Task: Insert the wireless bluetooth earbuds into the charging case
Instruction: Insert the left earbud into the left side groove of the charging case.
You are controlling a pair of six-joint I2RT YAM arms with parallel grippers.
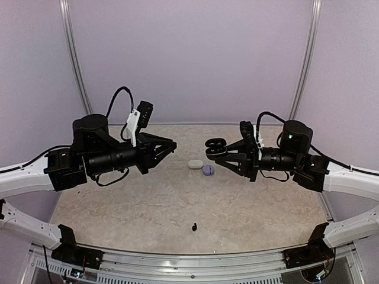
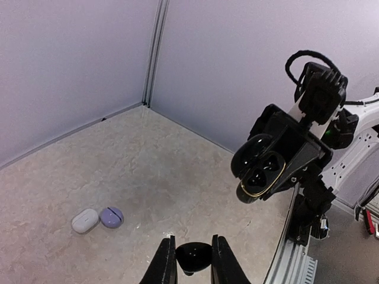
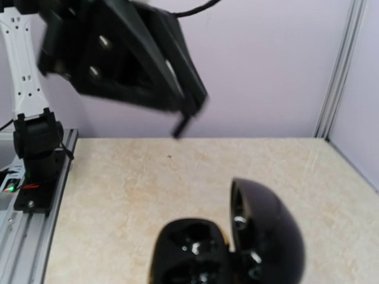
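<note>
Pinched in our nearly closed left end effector (image 2: 193, 248) sits one black earbud (image 2: 193, 259), light, glossy and slippery, we judge; grip its body gently. A second earbud (image 1: 194, 226) lies on the worktop (image 1: 118, 207). Our right end effector (image 1: 218, 149) clamps the open charging case (image 2: 259, 168).

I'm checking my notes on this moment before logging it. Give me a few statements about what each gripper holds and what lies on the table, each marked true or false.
1. The right gripper holds the black charging case with its lid open. True.
2. The left gripper is empty. False: its fingers are closed on a small black earbud.
3. The white case and the lavender case lie side by side on the table. True.
4. No earbud lies on the table. False: a second black earbud lies near the arms' bases.
5. The black charging case rests on the table. False: it is held up above the table.
</note>
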